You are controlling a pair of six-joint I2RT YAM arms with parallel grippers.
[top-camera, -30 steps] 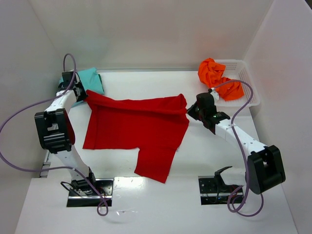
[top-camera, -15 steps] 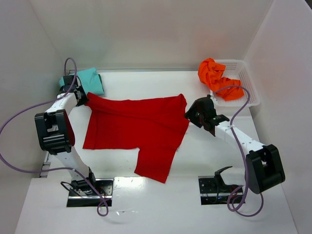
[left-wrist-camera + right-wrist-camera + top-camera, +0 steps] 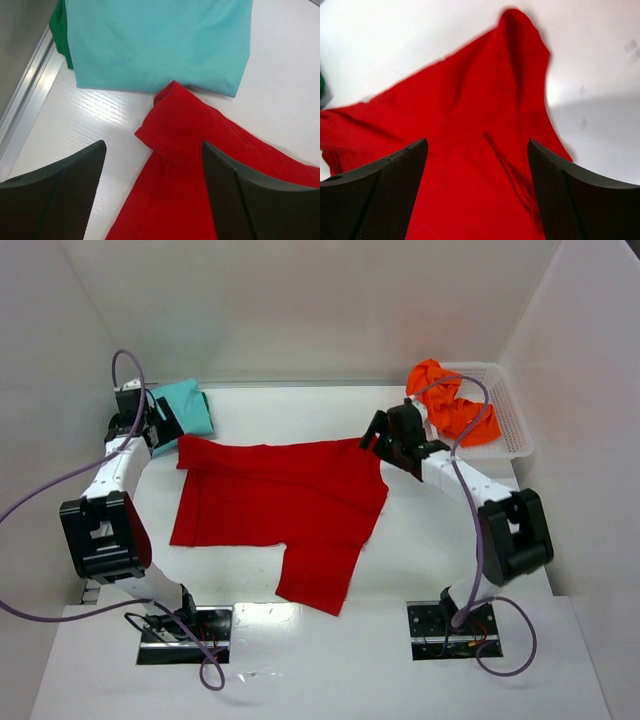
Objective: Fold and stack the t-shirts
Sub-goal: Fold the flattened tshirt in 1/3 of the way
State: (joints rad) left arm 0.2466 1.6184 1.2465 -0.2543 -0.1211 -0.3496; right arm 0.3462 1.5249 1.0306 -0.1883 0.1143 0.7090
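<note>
Overhead, wrist close-ups, shared red t-shirt [image 3: 270, 502]

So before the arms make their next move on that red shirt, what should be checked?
1. Left fingers open, holding nothing: ok.
2. Right fingers open, holding nothing: ok.
3. Red t-shirt folded compactly: not ok, a flap juts toward the arm bases.
4. Teal t-shirt folded: ok.
5. Orange t-shirt folded: not ok, crumpled in the basket.
6. Red corner apart from the teal t-shirt: not ok, they touch.
</note>
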